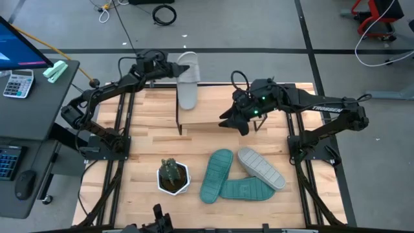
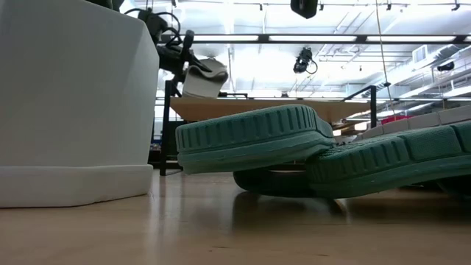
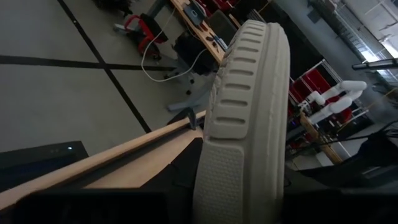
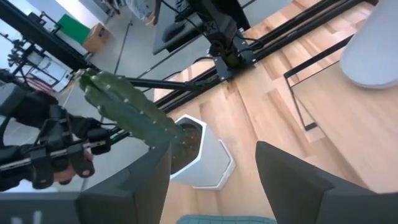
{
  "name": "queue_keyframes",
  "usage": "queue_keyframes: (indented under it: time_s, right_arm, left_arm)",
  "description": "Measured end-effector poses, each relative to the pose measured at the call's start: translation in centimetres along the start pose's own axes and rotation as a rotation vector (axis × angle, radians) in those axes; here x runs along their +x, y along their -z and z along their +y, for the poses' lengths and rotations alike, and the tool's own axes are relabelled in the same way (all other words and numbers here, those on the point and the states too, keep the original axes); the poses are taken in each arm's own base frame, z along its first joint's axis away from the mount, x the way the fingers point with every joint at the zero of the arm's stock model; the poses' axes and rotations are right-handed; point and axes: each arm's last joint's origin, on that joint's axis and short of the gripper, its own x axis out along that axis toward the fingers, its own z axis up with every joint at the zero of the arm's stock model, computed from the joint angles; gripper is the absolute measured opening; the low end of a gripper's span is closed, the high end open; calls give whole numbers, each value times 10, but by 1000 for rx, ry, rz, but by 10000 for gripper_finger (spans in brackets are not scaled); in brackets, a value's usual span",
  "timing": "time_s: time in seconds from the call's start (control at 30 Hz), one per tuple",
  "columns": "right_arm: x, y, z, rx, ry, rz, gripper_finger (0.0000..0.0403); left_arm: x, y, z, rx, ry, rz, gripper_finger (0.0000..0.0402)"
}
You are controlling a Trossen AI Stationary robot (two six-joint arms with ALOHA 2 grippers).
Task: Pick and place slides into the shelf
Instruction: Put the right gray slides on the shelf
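A light grey slide (image 1: 187, 81) hangs at the far left end of the shelf (image 1: 220, 110), with my left gripper (image 1: 169, 70) shut on it; its ribbed sole (image 3: 249, 124) fills the left wrist view. My right gripper (image 1: 234, 124) hovers open over the shelf's near right part and touches nothing. Two teal slides (image 1: 215, 175) (image 1: 246, 189) and a second grey slide (image 1: 261, 167) lie overlapping on the table near its front; in the low view one teal slide (image 2: 254, 136) rests on the other (image 2: 390, 165). My left gripper holds the grey slide near its far end (image 1: 181, 68), coming at it roughly level from the table's left. The slide itself hides the place of contact in the wrist view. The slide (image 2: 204, 77) sits tilted at the height of the shelf's top board; I cannot tell whether it rests on the board.
A small cactus in a white pot (image 1: 173, 176) stands at the table's near left, close to the teal slides. The shelf's thin black legs (image 1: 179, 120) stand on the tabletop. A desk with a calculator (image 1: 18, 83) lies off the table's left edge.
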Motion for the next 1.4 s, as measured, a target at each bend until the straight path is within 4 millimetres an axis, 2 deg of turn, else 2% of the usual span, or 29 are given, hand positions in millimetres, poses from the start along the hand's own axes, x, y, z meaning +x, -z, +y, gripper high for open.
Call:
queue_keyframes:
  time_s: [0.23,0.4,0.6,0.9,1.07,1.23,1.4]
  right_arm:
    - [0,0,-1,3,18,-11,240]
    - [0,-1,-1,7,33,-20,238]
    - [0,-1,-1,8,46,-28,234]
    - [0,-1,-2,8,64,-39,227]
    - [0,-1,-2,6,64,-40,222]
    - [0,-1,-2,6,79,-49,218]
    - [0,-2,-2,2,86,-53,215]
  left_arm:
    - [2,6,-3,-28,-6,34,86]
    - [1,3,-1,-63,-11,18,90]
    - [-2,-4,2,-129,-5,-26,84]
    - [1,3,-1,-283,-1,19,89]
    - [1,10,5,-277,-76,65,81]
    - [-1,14,10,-253,-152,82,90]
    - [-2,17,15,-310,-200,98,85]
